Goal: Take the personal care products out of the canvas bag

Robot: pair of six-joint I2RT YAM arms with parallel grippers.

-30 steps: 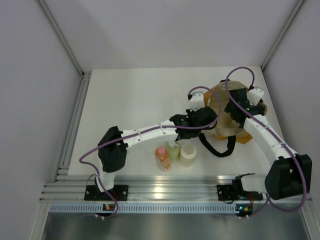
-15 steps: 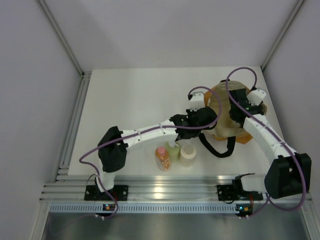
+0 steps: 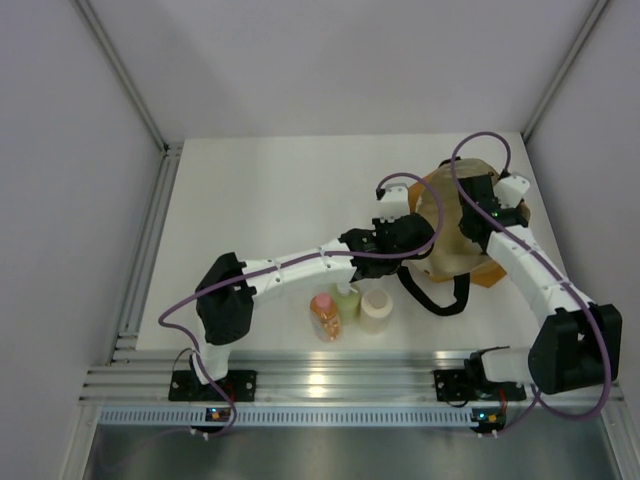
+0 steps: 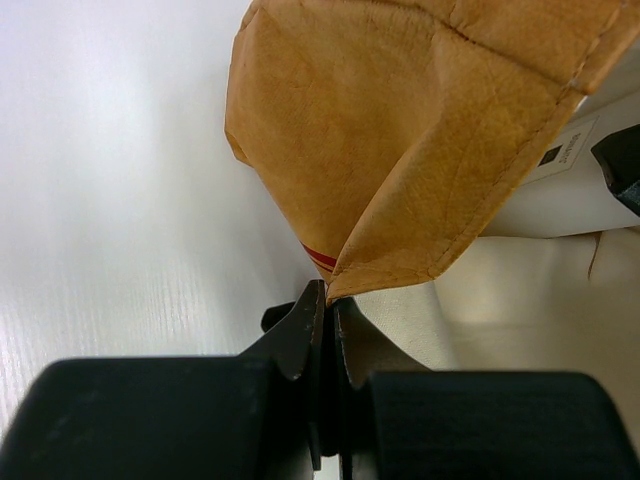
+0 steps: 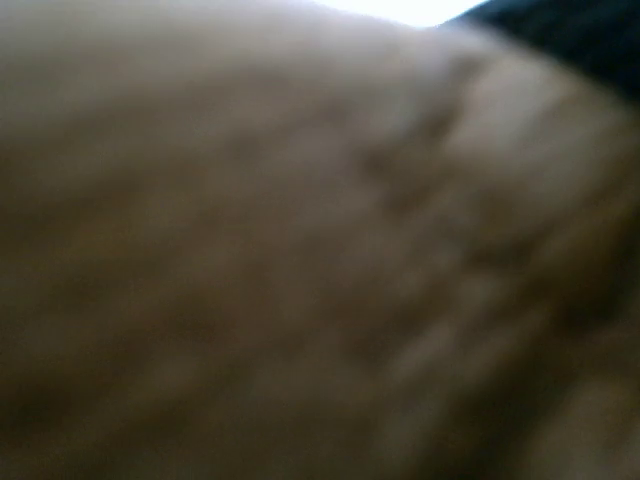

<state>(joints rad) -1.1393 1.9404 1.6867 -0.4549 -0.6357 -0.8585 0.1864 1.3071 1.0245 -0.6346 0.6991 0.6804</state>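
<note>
The canvas bag (image 3: 432, 195) lies at the right of the table, tan outside with a cream lining. My left gripper (image 4: 328, 300) is shut on the bag's rim (image 4: 400, 150) and holds the mouth up. My right arm's wrist (image 3: 487, 212) reaches down into the bag, so its fingers are hidden. The right wrist view shows only blurred brown cloth (image 5: 300, 250). Three personal care products stand on the table in front of the bag: an orange bottle with a pink cap (image 3: 325, 315), a yellow-green one (image 3: 347, 298) and a squat cream one (image 3: 377, 308).
The bag's black loop handles (image 3: 440, 295) trail on the table toward the near edge, just right of the bottles. The left forearm (image 3: 300, 268) stretches across just behind the bottles. Grey walls close in the table on three sides.
The right gripper has partly closed inside the bag. The left gripper, the bag's rim and the three bottles have not moved.
</note>
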